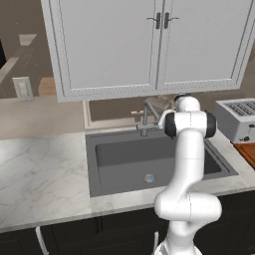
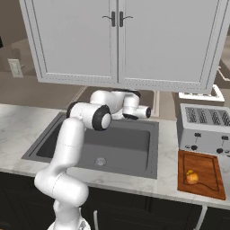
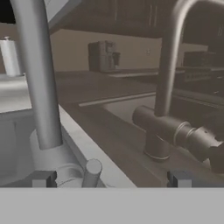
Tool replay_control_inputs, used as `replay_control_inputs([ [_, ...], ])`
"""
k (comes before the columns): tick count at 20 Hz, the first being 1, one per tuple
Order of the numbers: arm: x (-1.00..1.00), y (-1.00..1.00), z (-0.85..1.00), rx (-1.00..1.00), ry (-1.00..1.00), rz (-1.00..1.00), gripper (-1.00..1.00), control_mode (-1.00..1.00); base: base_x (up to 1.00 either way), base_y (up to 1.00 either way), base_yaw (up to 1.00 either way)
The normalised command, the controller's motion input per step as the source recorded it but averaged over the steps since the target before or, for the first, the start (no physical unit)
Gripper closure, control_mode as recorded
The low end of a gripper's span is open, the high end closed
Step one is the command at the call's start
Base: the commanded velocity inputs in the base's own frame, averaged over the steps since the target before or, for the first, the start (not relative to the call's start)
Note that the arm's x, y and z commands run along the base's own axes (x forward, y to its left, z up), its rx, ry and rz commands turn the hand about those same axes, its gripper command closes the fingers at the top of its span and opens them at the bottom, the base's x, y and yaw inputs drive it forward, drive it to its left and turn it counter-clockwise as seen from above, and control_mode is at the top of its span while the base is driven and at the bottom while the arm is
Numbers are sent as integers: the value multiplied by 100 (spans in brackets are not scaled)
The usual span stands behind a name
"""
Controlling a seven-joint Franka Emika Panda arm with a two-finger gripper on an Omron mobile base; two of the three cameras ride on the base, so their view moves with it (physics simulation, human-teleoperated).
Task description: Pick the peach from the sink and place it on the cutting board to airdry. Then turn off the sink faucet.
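The peach lies on the reddish-brown cutting board, right of the sink; the board's corner shows by the toaster. The sink's basin holds nothing but its silver drain. My gripper is at the sink's back rim, by the sink faucet. In the hand view my gripper is open, fingertips wide apart. The faucet's grey column and base stand close ahead on the left, with its small lever between the fingertips.
A silver toaster stands behind the cutting board. White wall cabinets hang low over the sink's back. To the right in the hand view a darker second faucet shape shows, like a reflection. Marble counter stretches left of the sink.
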Motion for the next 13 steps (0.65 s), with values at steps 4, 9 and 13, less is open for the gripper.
replay_control_inputs([
  [4,7,100,9,-8,0,14,-100,-100,0,0,0],
  [9,9,100,10,-10,-1,11,-100,-100,0,0,0],
  [13,3,100,5,-11,-1,10,-100,-100,0,0,0],
])
